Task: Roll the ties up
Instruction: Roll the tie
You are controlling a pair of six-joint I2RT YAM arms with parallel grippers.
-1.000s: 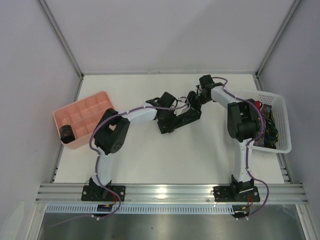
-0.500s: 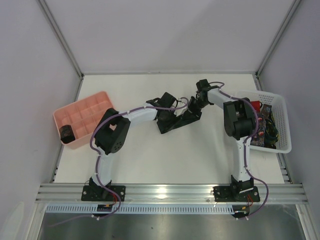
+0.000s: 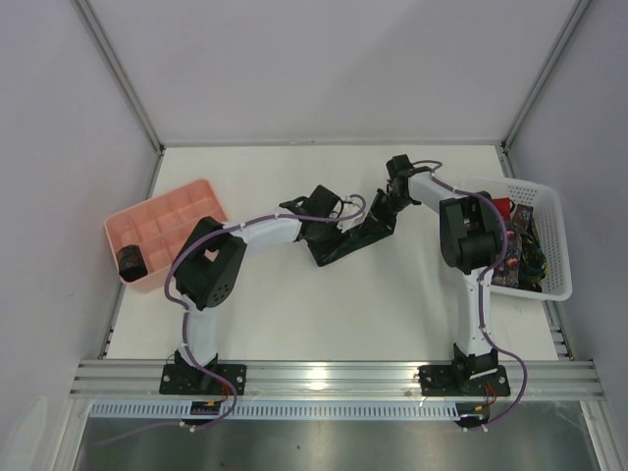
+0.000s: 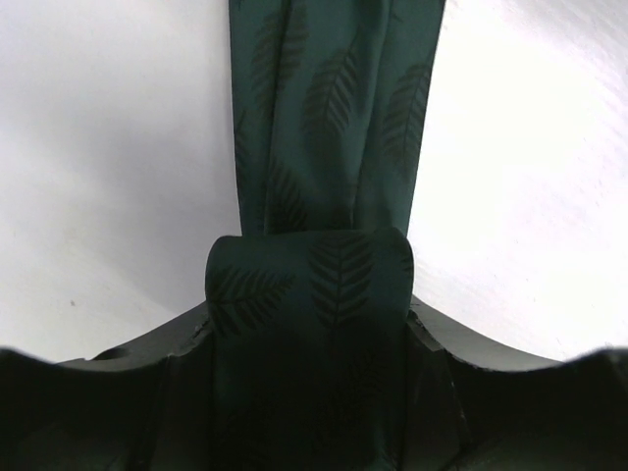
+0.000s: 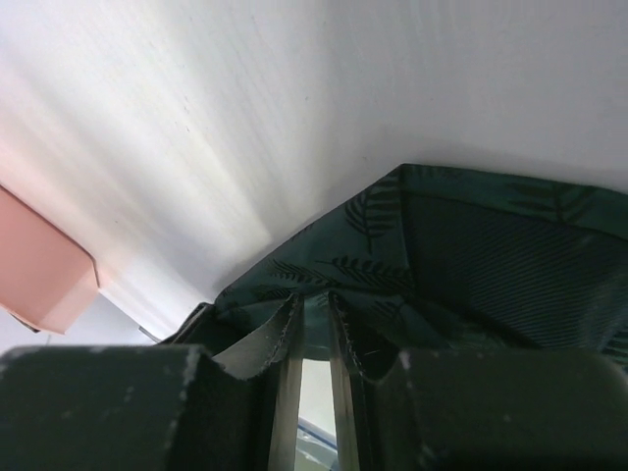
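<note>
the left claw [image 4: 309, 334] squeezes the rolled end of the dark green leafy tie [image 4: 329, 118]. the right claw [image 5: 314, 324] pinches its other end. the tie lies mid white table [image 3: 294, 304].

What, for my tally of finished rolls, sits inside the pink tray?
One dark rolled tie at the tray's left end; the left arm covers part of its right edge.
</note>
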